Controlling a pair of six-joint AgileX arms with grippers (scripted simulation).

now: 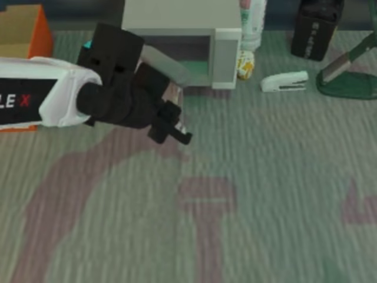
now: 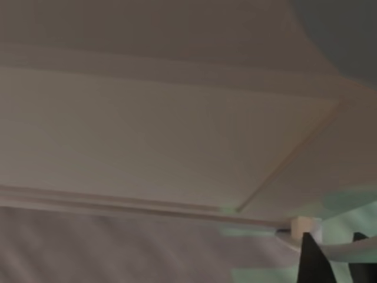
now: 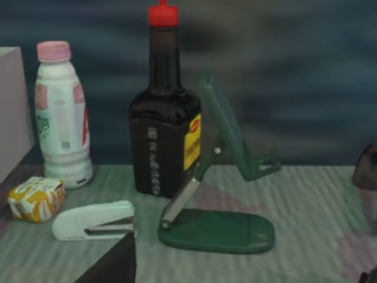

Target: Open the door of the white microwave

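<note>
The white microwave [image 1: 177,17] stands at the back middle of the table, and its side shows in the right wrist view as the microwave [image 3: 12,112]. Its door [image 1: 168,66] is swung partly out toward the left front, and the cavity behind it shows. In the left wrist view the door [image 2: 165,135] fills most of the picture. My left gripper [image 1: 175,112] is at the door's free edge. Its dark fingertips [image 2: 312,259] are shut on the white door handle [image 2: 306,227]. My right gripper [image 3: 244,277] is out of the top view and stands open, away from the microwave.
An orange box [image 1: 23,29] sits at the back left behind my left arm. To the right of the microwave are a white bottle [image 1: 253,23], a small yellow pack [image 1: 244,63], a white stapler [image 1: 284,81], a dark sauce bottle [image 1: 318,26] and a green phone stand [image 1: 347,79].
</note>
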